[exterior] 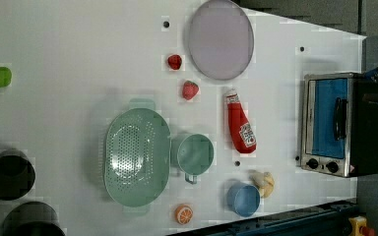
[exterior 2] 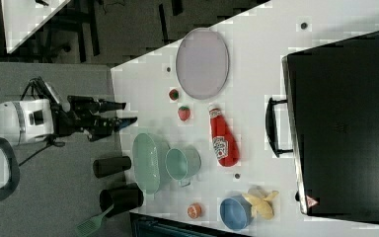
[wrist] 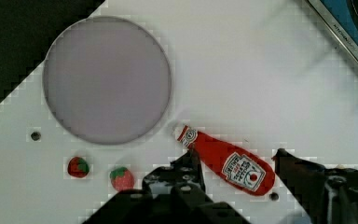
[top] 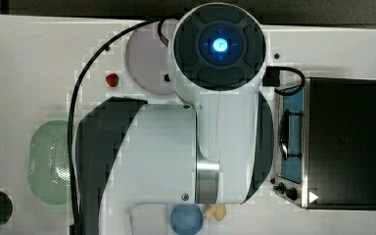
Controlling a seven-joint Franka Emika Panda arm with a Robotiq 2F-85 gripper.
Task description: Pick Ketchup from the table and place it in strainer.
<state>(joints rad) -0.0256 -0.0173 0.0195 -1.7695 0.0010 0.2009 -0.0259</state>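
Jaws open and empty above the worktop [exterior: 78, 59]; Ketchup not yet picked.
In the wrist view the gripper [wrist: 235, 175] stands with jaws well apart, Ketchup [wrist: 226, 160] lying flat between them, untouched. In the left view the Ketchup [exterior: 239, 124] lies at 3 o'clock of the strainer [exterior: 137, 157], beyond the teal bowl [exterior: 195, 154]. Count: one Ketchup, one strainer, two strawberries [exterior: 190, 90], one plate [exterior: 220, 39], one blue bowl [exterior: 243, 198].
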